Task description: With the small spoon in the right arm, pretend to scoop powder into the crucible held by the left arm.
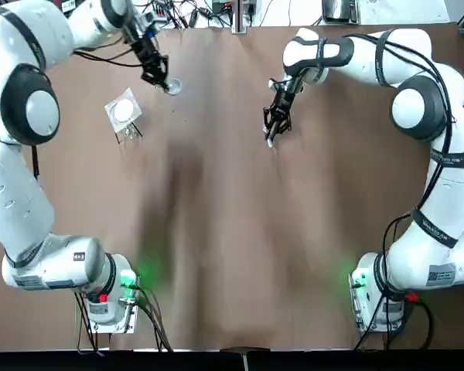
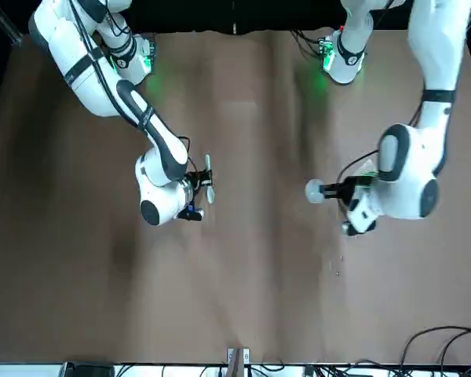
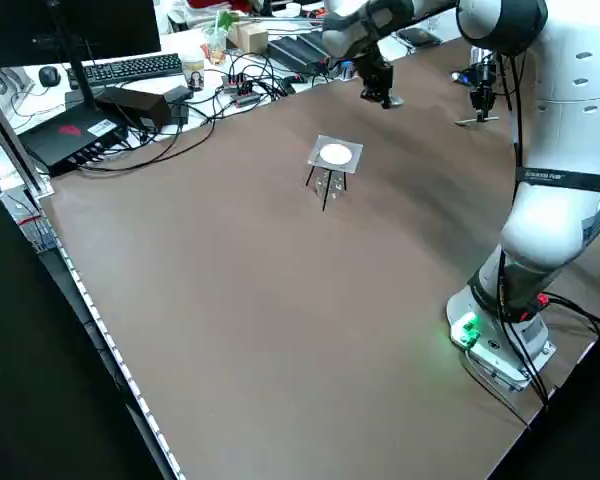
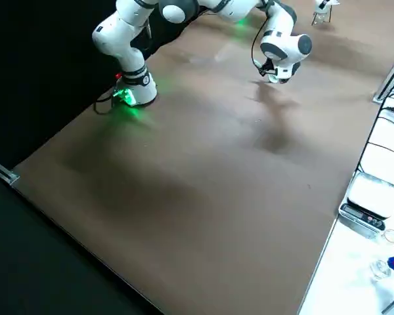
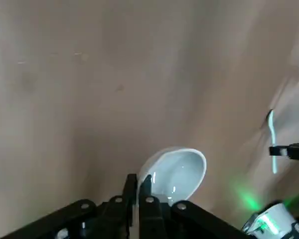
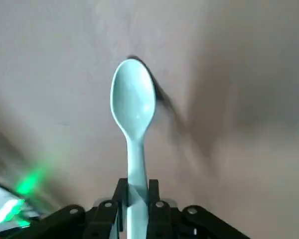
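Clearly both tools are in hand, so the approach is the step under way. At the upper left of the top view sits a small stand [image 1: 124, 113] with a white disc on top. Just right of it, the left gripper [image 1: 162, 80] pinches the rim of the white crucible [image 1: 173, 87]. Right of centre, well apart, the right gripper [image 1: 272, 133] clamps the handle of the small spoon [image 6: 133, 102], its bowl toward the table [image 1: 232, 232]. Next, I judge, the spoon must cross leftward and tip over the crucible's mouth.

Even overhead light leaves soft, broad shadows on the brown table [image 1: 232, 232]; green lamps [image 1: 128, 280] glow at 2 arm bases.
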Robot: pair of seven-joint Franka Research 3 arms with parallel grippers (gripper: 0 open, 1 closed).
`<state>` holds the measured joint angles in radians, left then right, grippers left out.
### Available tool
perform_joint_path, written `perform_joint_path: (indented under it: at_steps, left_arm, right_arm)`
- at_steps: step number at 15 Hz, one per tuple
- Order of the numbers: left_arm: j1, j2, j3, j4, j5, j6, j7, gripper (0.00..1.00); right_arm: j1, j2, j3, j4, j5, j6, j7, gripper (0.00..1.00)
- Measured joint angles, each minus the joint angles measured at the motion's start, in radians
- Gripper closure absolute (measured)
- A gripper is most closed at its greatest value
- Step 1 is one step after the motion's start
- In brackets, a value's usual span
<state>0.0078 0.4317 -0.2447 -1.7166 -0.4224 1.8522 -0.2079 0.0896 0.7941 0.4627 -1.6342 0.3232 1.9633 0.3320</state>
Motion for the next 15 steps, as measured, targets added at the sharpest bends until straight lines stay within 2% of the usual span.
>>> perform_joint_path:
  at_steps: [3, 5, 11, 15]
  left_arm:
    - [-0.078, 0.02, 0.0, -0.002, -0.057, 0.11, -0.048, 0.94]
    - [-0.137, 0.038, 0.0, -0.004, -0.091, 0.224, -0.084, 0.94]
    - [-0.235, 0.075, 0.0, -0.005, -0.1, 0.413, -0.161, 0.94]
    - [-0.291, 0.103, 0.0, -0.005, -0.1, 0.511, -0.223, 0.94]
  right_arm:
    - [-0.009, -0.017, -0.001, 0.014, -0.12, -0.001, -0.097, 0.8]
    - [-0.02, -0.049, 0.0, 0.024, -0.194, -0.001, -0.158, 0.8]
    - [-0.021, -0.192, 0.006, 0.038, -0.206, -0.006, -0.171, 0.8]
    - [-0.014, -0.248, 0.047, 0.06, -0.112, -0.012, -0.085, 0.8]
